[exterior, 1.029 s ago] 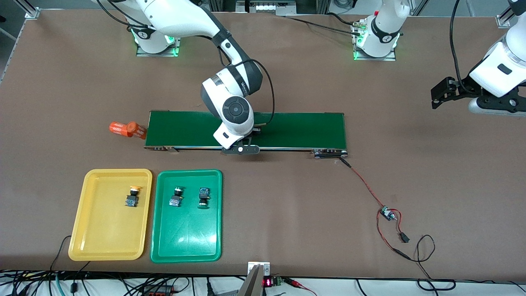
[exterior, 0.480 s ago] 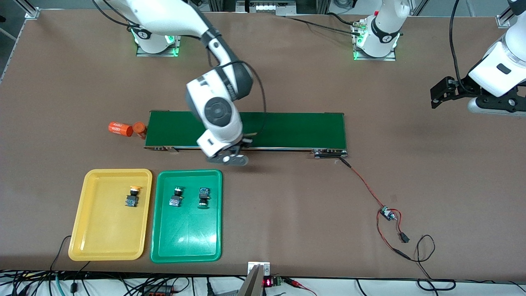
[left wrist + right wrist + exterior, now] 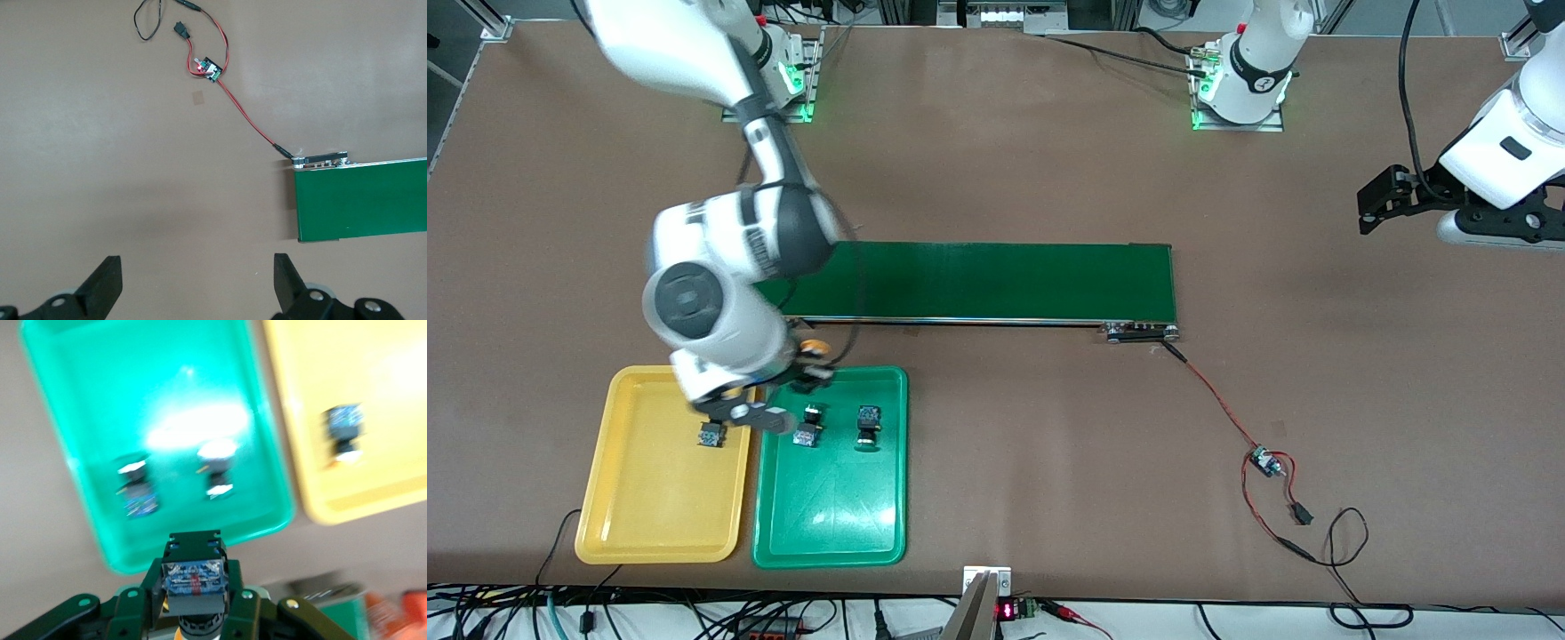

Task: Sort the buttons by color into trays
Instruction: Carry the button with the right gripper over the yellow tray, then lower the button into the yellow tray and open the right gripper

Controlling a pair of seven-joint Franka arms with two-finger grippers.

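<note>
Right arm motion-blurred in front view, covers conveyor belt end toward that arm; held button there only orange cap peeking beside wrist. Yellow tray button: cap hidden under arm. Right wrist view smeared; yellow tray and gripper base cut by edge. Left gripper: only fingertips in frame; belt cut by edge
</note>
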